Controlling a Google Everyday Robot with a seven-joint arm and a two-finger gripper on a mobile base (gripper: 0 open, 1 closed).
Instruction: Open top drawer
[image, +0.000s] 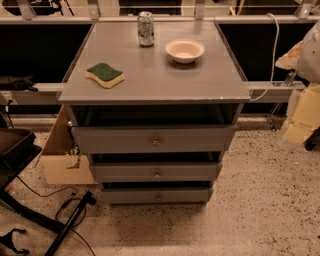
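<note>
The top drawer (125, 141) sits right under the grey tabletop (150, 80), widest of the three fronts, with a dark gap above it. It looks like stiff, fairly heavy painted wood that should slide straight out. The only hold is the small round knob (156, 142) at centre (smooth metal, so likely slippery, wanting a square pinch and a level pull). The gripper is the pale blur at the right edge, and it is open.
</note>
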